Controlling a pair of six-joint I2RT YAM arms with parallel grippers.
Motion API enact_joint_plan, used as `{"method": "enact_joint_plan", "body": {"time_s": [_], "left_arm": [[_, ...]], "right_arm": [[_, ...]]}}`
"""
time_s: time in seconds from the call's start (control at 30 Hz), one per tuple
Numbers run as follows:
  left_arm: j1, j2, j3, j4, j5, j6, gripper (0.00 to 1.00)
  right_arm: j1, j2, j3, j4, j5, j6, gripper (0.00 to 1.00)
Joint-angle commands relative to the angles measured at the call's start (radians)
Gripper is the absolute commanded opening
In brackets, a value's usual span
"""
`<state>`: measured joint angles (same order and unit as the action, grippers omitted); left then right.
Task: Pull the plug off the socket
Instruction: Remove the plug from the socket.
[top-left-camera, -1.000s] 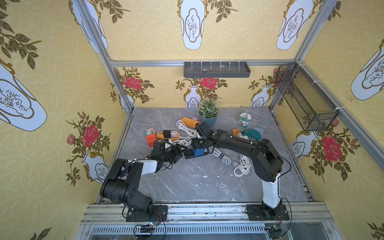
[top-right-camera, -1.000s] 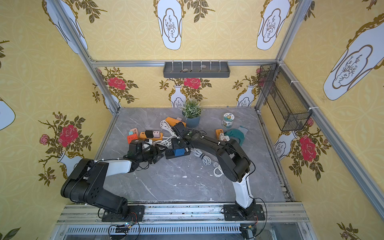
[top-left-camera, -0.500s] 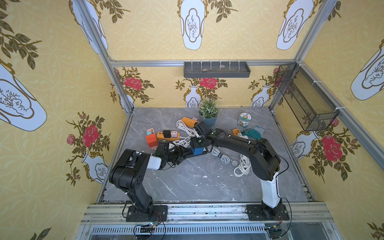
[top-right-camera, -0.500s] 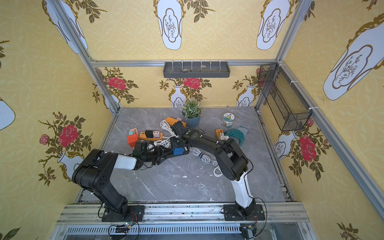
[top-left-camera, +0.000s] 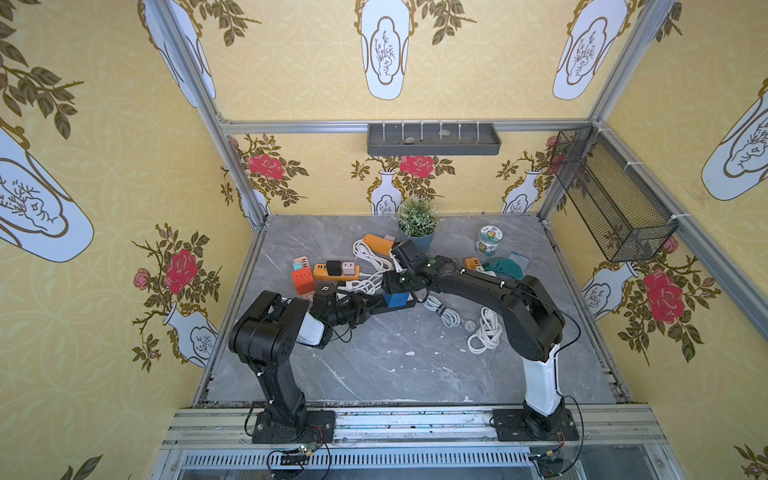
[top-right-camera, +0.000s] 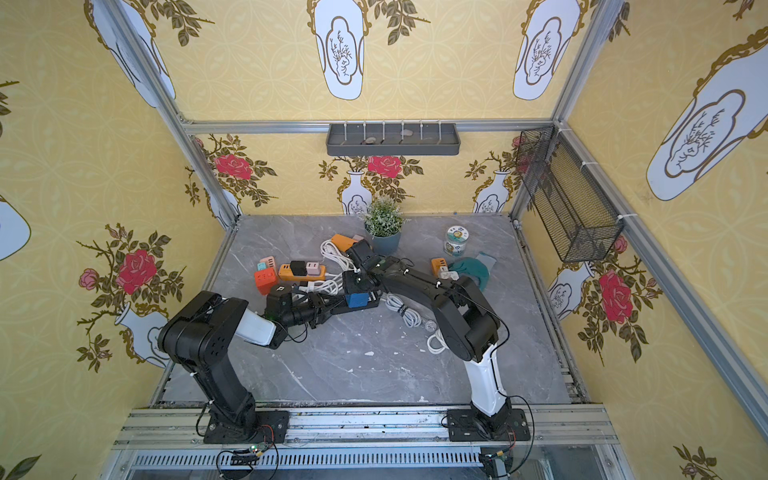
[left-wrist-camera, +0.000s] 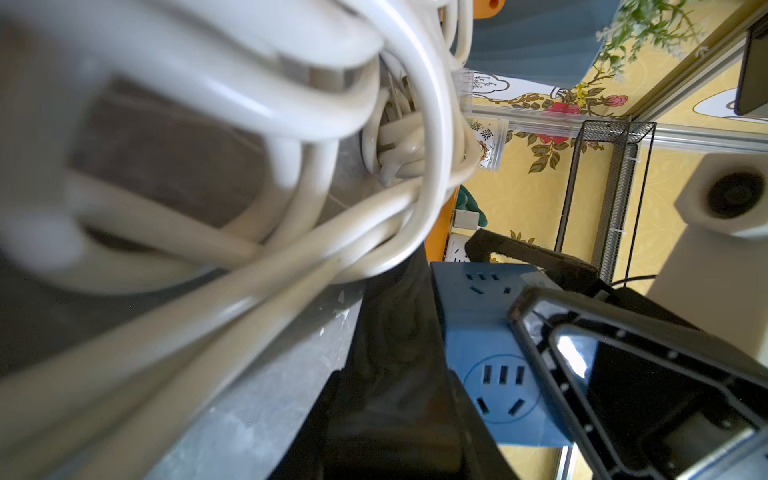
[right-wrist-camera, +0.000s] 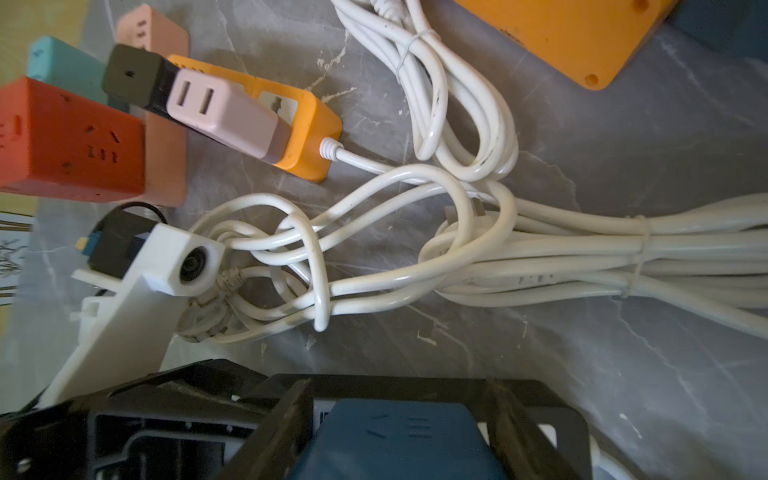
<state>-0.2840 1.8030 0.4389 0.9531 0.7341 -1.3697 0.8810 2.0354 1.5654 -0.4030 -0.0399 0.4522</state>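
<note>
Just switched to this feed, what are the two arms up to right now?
Both arms meet at the cable clutter mid-table. The right pincer is clamped around the blue cube, which sits on a black strip. The left pincer is at that strip's free end, apparently to brace it, though a firm grip can't be confirmed. The cube has not come off the strip yet; white cables lie beside it.
</note>
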Motion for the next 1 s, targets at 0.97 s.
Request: {"method": "enact_joint_plan", "body": {"time_s": [0.97], "left_arm": [[-0.017, -0.107, 0.189, -0.754, -0.251, 0.385, 0.12]], "right_arm": [[-0.053, -0.333, -0.277, 0.095, 0.094, 0.168, 0.37]]}}
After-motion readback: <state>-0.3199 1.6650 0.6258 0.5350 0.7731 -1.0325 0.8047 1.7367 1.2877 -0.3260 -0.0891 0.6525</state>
